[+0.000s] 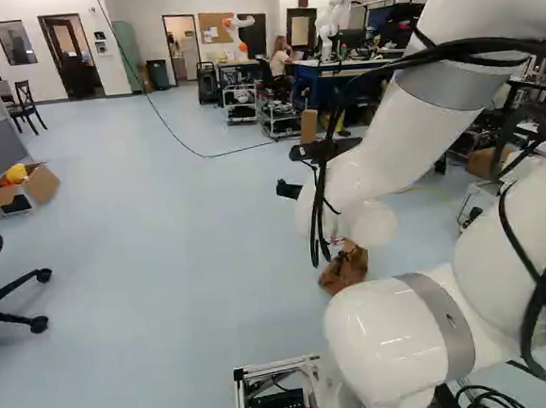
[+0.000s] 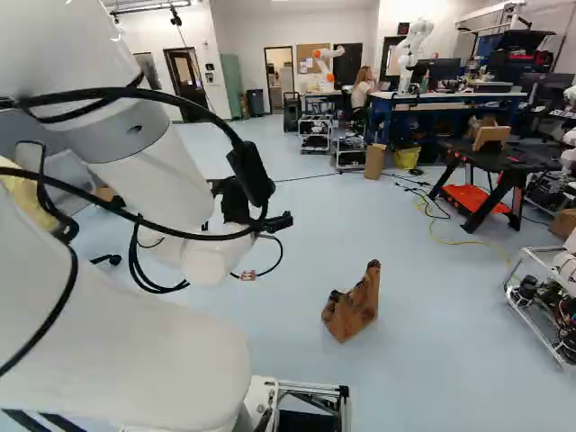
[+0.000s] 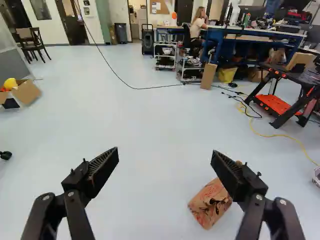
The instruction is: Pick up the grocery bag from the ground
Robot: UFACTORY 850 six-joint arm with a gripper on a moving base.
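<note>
- Wrist view: the gripper (image 3: 165, 152) stands with its two fingers spread wide, with nothing pinched between them. The bag (image 3: 209, 205) is on the floor (image 3: 145, 120), off the centre line toward the robot's right, and partly hidden behind the right finger. Its long axis runs aslant, away from the gripper and further to the right. The gripper looks mostly ahead over the floor, so I judge that the coming move must bring it rightward and down and tip it toward the bag. Turning the fingers to straddle the bag's narrow way across would probably suit that slant; coming straight down from here, the right finger might knock the bag instead.

- Left base view: the bag shows in a gap between the upper and lower parts of the arm (image 1: 387, 148), which hide some of what surrounds it. It rests on the floor, apart from the black table (image 2: 504, 160) that the right base view shows well beyond it.

- Right base view: here the bag is in full sight, to the right of the arm and below the gripper's height. It is brown and crumpled, with a broad end near the base and a narrower end reaching up and away to the right; whether it stands tilted or lies down I cannot tell. That narrower end looks the likelier place to grip, and soft paper may fold or tear if squeezed off-centre.
</note>
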